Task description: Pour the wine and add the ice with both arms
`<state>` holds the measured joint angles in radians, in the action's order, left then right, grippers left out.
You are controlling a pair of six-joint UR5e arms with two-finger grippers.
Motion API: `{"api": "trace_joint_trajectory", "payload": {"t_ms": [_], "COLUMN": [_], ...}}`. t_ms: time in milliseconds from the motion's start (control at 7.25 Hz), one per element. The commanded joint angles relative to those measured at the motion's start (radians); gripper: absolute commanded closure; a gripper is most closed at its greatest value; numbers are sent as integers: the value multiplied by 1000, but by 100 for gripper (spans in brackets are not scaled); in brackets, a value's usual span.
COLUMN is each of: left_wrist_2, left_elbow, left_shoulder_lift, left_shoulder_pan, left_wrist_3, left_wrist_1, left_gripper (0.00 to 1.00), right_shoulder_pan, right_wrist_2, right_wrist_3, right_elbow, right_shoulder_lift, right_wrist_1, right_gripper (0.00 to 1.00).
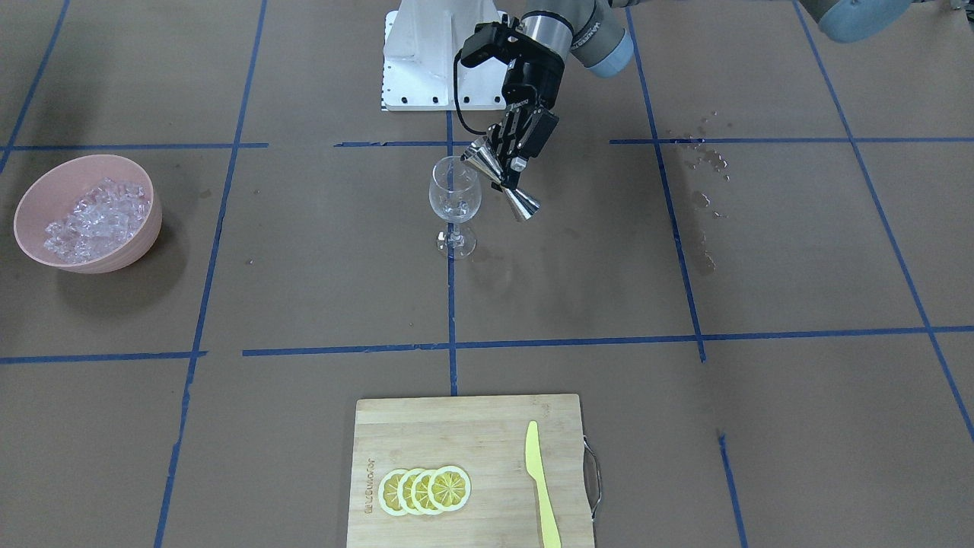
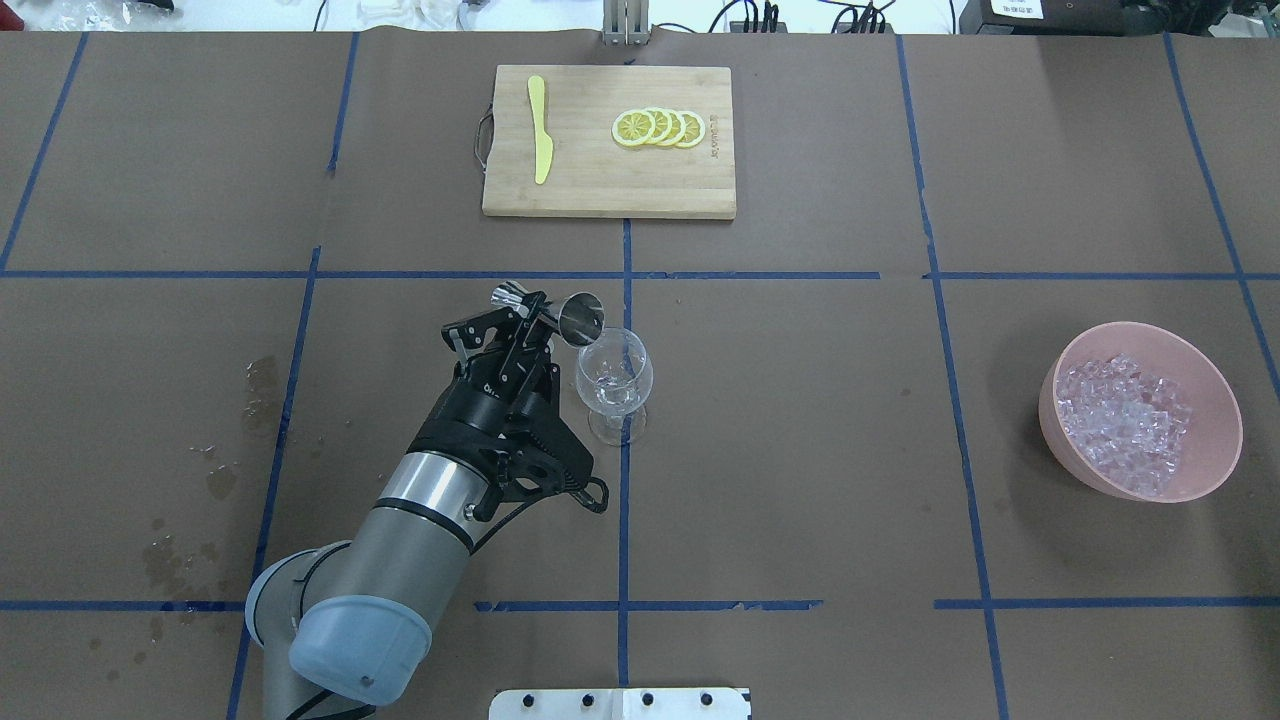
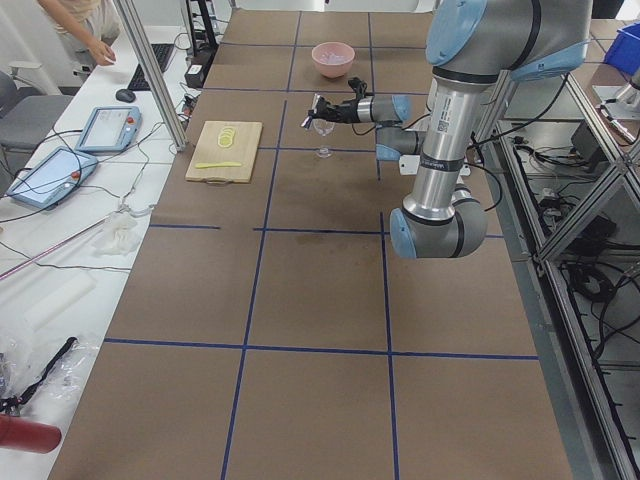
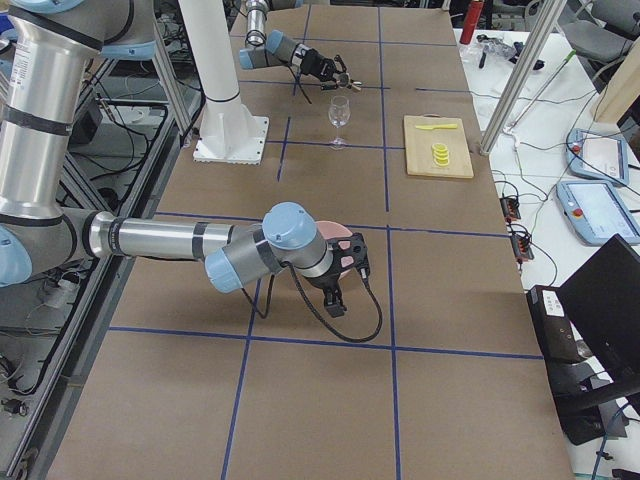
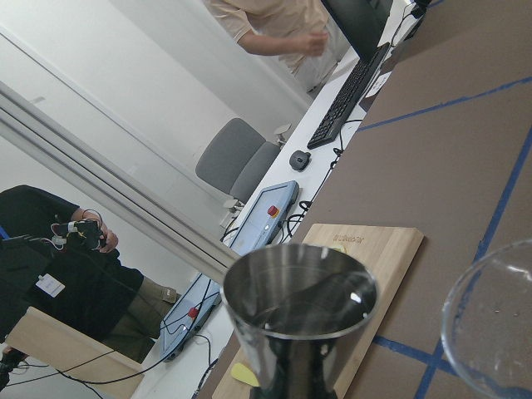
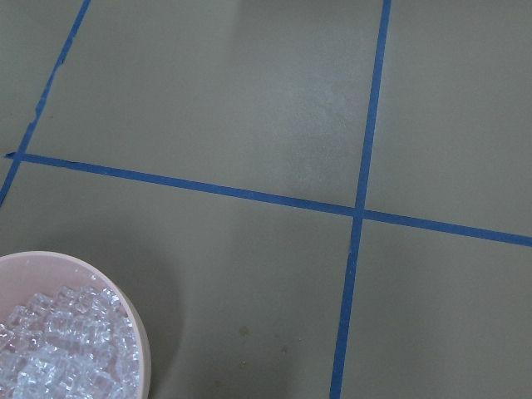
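Observation:
My left gripper (image 1: 508,161) is shut on a steel double-ended jigger (image 1: 498,181), held tilted with one mouth at the rim of the clear stemmed wine glass (image 1: 455,199) that stands upright at the table's centre. In the overhead view the gripper (image 2: 528,318), jigger (image 2: 560,312) and glass (image 2: 614,378) stand the same way. The left wrist view shows the jigger's mouth (image 5: 299,295) beside the glass rim (image 5: 499,324); I cannot make out wine. Ice (image 2: 1125,420) fills a pink bowl (image 2: 1215,400). My right gripper (image 4: 338,290) hangs by that bowl; I cannot tell whether it is open or shut.
A wooden cutting board (image 2: 600,180) with lemon slices (image 2: 660,127) and a yellow knife (image 2: 540,140) lies on the far side. Wet spots (image 2: 262,385) mark the paper on my left. The white pedestal base (image 1: 422,61) stands behind the glass.

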<state>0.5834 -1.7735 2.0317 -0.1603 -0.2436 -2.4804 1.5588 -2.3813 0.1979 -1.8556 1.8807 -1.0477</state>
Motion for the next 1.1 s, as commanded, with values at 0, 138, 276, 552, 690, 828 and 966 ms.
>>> {"api": "trace_joint_trajectory", "payload": {"t_ms": [0, 138, 276, 552, 690, 828, 966], "left_wrist_2": [-17, -37, -39, -101, -102, -103, -103], "left_elbow": [2, 2, -1, 0, -1, -1, -1], "left_shoulder_lift": [5, 4, 7, 18, 19, 19, 19], "left_shoulder_pan": [10, 13, 13, 22, 22, 21, 21], "left_wrist_3": [-110, -141, -307, -382, -442, -474, -523], "left_wrist_1": [0, 0, -3, -3, -5, -5, -5], "left_gripper": [100, 100, 100, 100, 100, 100, 100], "right_shoulder_pan": [0, 0, 0, 0, 1, 0, 0], "right_wrist_2": [-1, -1, -1, -3, -3, -3, -3], "right_wrist_3": [0, 0, 0, 0, 0, 0, 0], "right_elbow": [4, 4, 4, 10, 10, 10, 10], "right_shoulder_lift": [0, 0, 0, 0, 0, 0, 0], "right_wrist_1": [0, 0, 0, 0, 0, 0, 0], "right_gripper": [0, 0, 0, 0, 0, 0, 0]}}
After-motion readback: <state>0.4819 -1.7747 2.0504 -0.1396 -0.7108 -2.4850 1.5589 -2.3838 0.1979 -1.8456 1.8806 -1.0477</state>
